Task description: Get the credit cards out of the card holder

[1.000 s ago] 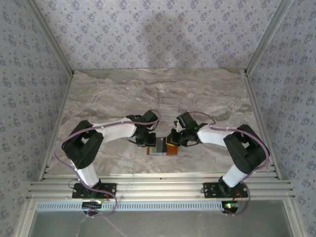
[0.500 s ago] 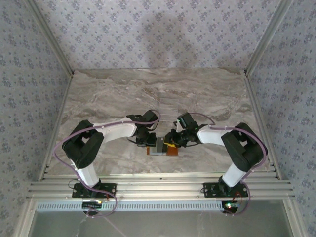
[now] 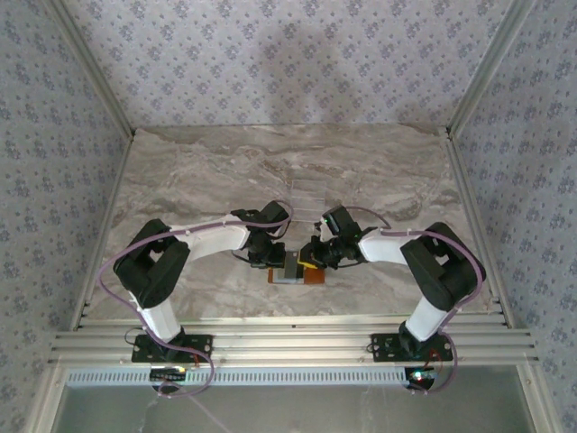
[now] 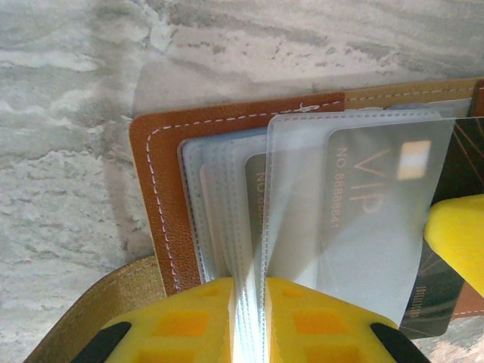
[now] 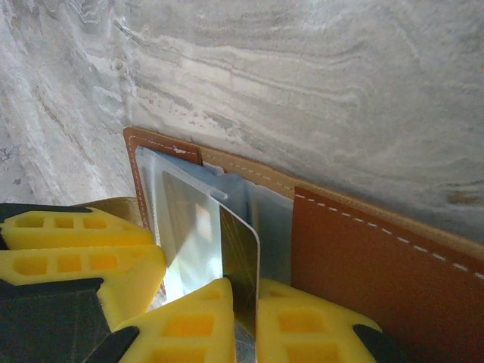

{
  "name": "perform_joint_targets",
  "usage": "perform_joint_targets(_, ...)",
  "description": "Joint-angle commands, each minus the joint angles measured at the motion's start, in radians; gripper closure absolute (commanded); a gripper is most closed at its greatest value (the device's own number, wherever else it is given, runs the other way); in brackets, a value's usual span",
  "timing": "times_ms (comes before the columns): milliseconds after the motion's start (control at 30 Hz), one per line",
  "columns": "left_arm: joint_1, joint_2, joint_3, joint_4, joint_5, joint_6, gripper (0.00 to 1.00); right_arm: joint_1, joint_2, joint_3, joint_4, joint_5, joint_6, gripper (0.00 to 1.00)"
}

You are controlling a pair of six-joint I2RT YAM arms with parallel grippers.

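- Two arms meet at the card holder, which lies open on the bench just ahead of the arm bases and midway between them.
- At the left gripper the jaws stand narrow. They pinch the card holder by its stack of clear sleeves, which anchors it.
- At the right gripper the jaws stand narrow, closed on the near edge of a dark credit card that appears to project past its sleeve.
- One silvery VIP card sits inside a sleeve.
- Step in hand, by judgement: extraction of one card. The holder is not yet emptied.
- Next move calls for a straight pull along the sleeve opening, with the left grip kept firm so the holder does not drag. The card is then released onto the bench.
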Motion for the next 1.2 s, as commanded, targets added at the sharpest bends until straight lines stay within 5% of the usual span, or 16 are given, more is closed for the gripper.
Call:
perform_joint_targets(0,-0.008,0.064,-0.035,-0.082,-0.048,0.002,0.82,-0.013,-0.031,-0.028,-0.099,0.067,-0.027,0.89)
perform_joint_targets(800,-0.008,-0.025,-0.017,-0.038,0.022,-0.023,0.8,-0.109,-0.255,0.037,-0.339,0.107,-0.225,0.96)
perform_joint_targets(1167,-0.006,-0.052,0.012,-0.007,0.059,-0.031,0.73,-0.125,-0.26,0.267,-0.598,0.189,-0.795,0.99)
